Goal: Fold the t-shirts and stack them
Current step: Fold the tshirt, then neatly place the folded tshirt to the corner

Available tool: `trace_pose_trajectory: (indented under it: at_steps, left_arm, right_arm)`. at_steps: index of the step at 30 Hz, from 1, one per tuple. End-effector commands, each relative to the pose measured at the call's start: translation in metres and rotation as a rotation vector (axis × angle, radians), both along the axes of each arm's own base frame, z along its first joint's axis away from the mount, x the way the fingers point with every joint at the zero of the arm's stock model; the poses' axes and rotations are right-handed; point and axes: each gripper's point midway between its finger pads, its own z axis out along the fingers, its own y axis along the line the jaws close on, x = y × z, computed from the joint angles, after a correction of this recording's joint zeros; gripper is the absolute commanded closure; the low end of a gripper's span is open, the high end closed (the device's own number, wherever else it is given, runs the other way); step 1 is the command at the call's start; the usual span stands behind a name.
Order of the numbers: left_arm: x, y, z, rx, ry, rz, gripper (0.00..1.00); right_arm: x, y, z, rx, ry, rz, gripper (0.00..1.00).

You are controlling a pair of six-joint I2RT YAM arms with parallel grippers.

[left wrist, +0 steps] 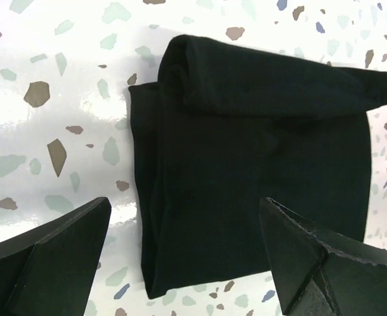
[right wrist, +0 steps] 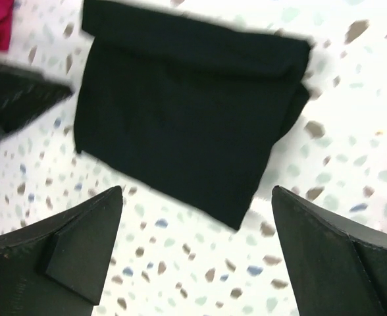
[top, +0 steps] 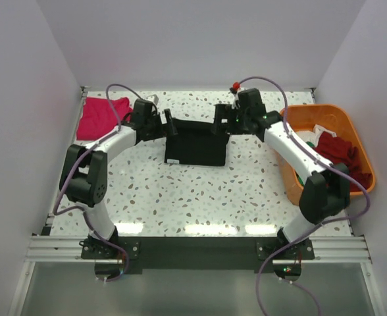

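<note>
The folded black t-shirt [top: 197, 146] lies on the far half of the table [top: 200, 197] between the left gripper [top: 168, 123] and right gripper [top: 218, 122], both wide-jawed and empty; soft, light and limp, it is probably best pinched at its far corners.

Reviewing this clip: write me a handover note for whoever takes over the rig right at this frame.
Hands: the left hand is open and empty, over the left end of the black folded cloth t-shirt. The right hand is open and empty, over its right end.
Done: the black shirt lies folded into a rectangle at mid-table.
Elsewhere: the bright pink-red cloth t-shirt lies in the far left corner, apart from the black one. The orange plastic tub on the right holds the dark red crumpled t-shirt and more cloth.
Left: nothing is stacked yet, and the tub's shirts are unfolded.
</note>
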Motion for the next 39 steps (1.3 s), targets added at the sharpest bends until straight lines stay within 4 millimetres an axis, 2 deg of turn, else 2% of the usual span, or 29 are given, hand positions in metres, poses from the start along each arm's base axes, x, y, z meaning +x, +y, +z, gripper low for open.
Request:
trace_pose_trajectory:
  at_steps: [1, 2, 3, 4, 6, 8, 9, 10, 11, 15, 16, 19, 20, 22, 23, 25, 28, 29, 31, 39]
  left_arm:
    - [0.001, 0.004, 0.0, 0.057, -0.047, -0.016, 0.0]
    - [-0.001, 0.002, -0.004, 0.061, -0.038, -0.03, 0.0]
    - [-0.002, 0.0, -0.01, 0.067, -0.026, -0.038, 0.0]
    - [-0.002, -0.001, -0.014, 0.076, -0.025, -0.046, 0.0]
    - [0.002, -0.003, -0.018, 0.092, -0.019, -0.046, 0.0]
    - [0.002, -0.004, -0.036, 0.112, 0.024, -0.054, 0.0]
    - [0.006, -0.008, -0.036, 0.106, 0.026, -0.067, 0.0]
    - [0.005, -0.009, -0.048, 0.121, 0.048, -0.074, 0.0]
    - [0.005, -0.014, -0.051, 0.126, 0.049, -0.08, 0.0]
    - [0.002, -0.017, -0.072, 0.197, 0.088, -0.074, 0.03]
    - [0.002, -0.017, -0.076, 0.207, 0.099, -0.072, 0.06]
    - [0.002, -0.017, -0.084, 0.238, 0.122, -0.058, 0.23]
    - [0.001, -0.019, -0.086, 0.249, 0.126, -0.06, 0.34]
    - [-0.003, -0.018, -0.092, 0.276, 0.142, -0.055, 0.43]
    - [-0.004, -0.019, -0.093, 0.286, 0.143, -0.059, 0.53]
    - [-0.005, -0.016, -0.098, 0.314, 0.154, -0.052, 0.65]
    - [-0.001, -0.01, -0.096, 0.366, 0.164, -0.038, 0.96]
    - [0.006, -0.009, -0.089, 0.382, 0.148, -0.03, 1.0]
    - [0.014, 0.006, -0.079, 0.466, 0.12, -0.001, 1.0]
    - [0.057, 0.071, -0.005, 0.876, -0.091, 0.072, 1.0]
  right_arm:
    - [-0.03, 0.0, -0.007, -0.037, -0.034, -0.027, 0.01]
    - [-0.044, -0.002, -0.023, -0.045, -0.003, -0.025, 0.01]
    - [-0.051, -0.002, -0.023, -0.038, -0.004, -0.025, 0.01]
    - [-0.059, -0.003, -0.015, -0.014, -0.024, -0.035, 0.01]
    - [-0.073, -0.01, -0.025, -0.017, -0.002, -0.048, 0.01]
    - [-0.085, -0.014, -0.021, -0.009, -0.009, -0.047, 0.01]
    - [-0.093, -0.018, -0.028, -0.018, 0.007, -0.05, 0.01]
    - [-0.098, -0.021, -0.03, -0.02, 0.015, -0.057, 0.01]
    - [-0.106, -0.025, -0.031, -0.017, 0.011, -0.058, 0.01]
    - [-0.119, -0.04, -0.036, -0.05, 0.011, -0.087, 0.01]
    - [-0.122, -0.044, -0.037, -0.061, 0.015, -0.096, 0.01]
    - [-0.127, -0.051, -0.035, -0.076, 0.007, -0.114, 0.01]
    - [-0.128, -0.052, -0.036, -0.081, 0.004, -0.113, 0.01]
    - [-0.131, -0.055, -0.033, -0.083, -0.005, -0.118, 0.01]
    - [-0.13, -0.057, -0.032, -0.087, -0.01, -0.124, 0.01]
    - [-0.13, -0.059, -0.028, -0.089, -0.023, -0.128, 0.01]
    - [-0.131, -0.057, -0.027, -0.084, -0.03, -0.116, 0.01]
    - [-0.132, -0.058, -0.029, -0.086, -0.026, -0.112, 0.01]
    - [-0.133, -0.06, -0.029, -0.095, -0.032, -0.112, 0.01]
    - [-0.133, -0.072, -0.037, -0.15, -0.039, -0.146, 0.01]
